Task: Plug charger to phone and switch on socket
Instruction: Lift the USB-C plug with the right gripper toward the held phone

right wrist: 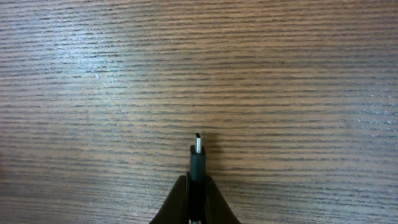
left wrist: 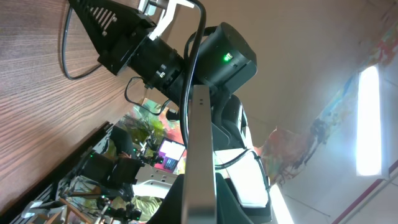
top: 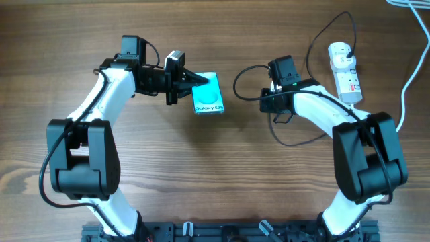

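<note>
The phone (top: 208, 94), its teal screen facing up, is held at its left edge by my left gripper (top: 190, 83), which is shut on it. In the left wrist view the phone (left wrist: 200, 155) shows edge-on as a grey slab between the dark fingers (left wrist: 202, 208). My right gripper (top: 263, 101) is to the right of the phone, apart from it, and is shut on the charger's black connector (right wrist: 197, 160). The metal tip sticks out past the fingers (right wrist: 196, 194) above bare wood. The thin black cable (top: 314, 42) loops back to the white socket (top: 345, 72) at the far right.
The socket's thick white cord (top: 406, 87) runs along the right edge of the table. Loose loops of black cable (top: 285, 138) lie under the right arm. The right arm (left wrist: 155, 53) shows across from the phone in the left wrist view.
</note>
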Robot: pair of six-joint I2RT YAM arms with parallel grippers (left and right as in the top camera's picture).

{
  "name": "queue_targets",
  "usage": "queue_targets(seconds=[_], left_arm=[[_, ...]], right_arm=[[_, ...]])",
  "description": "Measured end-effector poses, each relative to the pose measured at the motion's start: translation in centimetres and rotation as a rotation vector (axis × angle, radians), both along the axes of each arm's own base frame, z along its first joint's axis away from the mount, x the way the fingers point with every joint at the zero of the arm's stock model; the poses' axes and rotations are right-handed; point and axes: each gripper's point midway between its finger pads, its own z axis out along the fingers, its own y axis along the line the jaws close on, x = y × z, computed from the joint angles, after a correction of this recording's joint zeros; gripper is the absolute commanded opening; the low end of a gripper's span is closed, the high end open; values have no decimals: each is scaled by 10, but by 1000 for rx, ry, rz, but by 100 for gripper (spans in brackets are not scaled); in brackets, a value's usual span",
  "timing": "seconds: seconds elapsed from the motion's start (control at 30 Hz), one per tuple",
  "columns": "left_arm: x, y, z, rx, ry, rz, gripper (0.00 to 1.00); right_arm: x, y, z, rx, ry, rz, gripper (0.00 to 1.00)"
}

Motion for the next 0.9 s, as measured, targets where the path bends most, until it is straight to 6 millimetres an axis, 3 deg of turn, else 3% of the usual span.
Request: queue_targets(seconds=[0.37, 0.63, 0.73, 0.8, 0.9], left_arm=[[0, 0, 0, 0, 0, 0, 4], [1, 0, -4, 26, -2, 7, 4], [2, 0, -4, 26, -5, 7, 4], [5, 0, -3, 23, -37, 8, 4], [12, 0, 0, 13, -122, 8, 4]], right_arm=[[-9, -28, 2, -165, 45, -233, 4], [-11, -26, 2, -117, 76, -217, 4], [-30, -28, 5, -78, 180, -206, 4], [-45, -26, 22, 28, 238, -168, 4], [-44, -13, 82, 214, 139, -85, 4]])
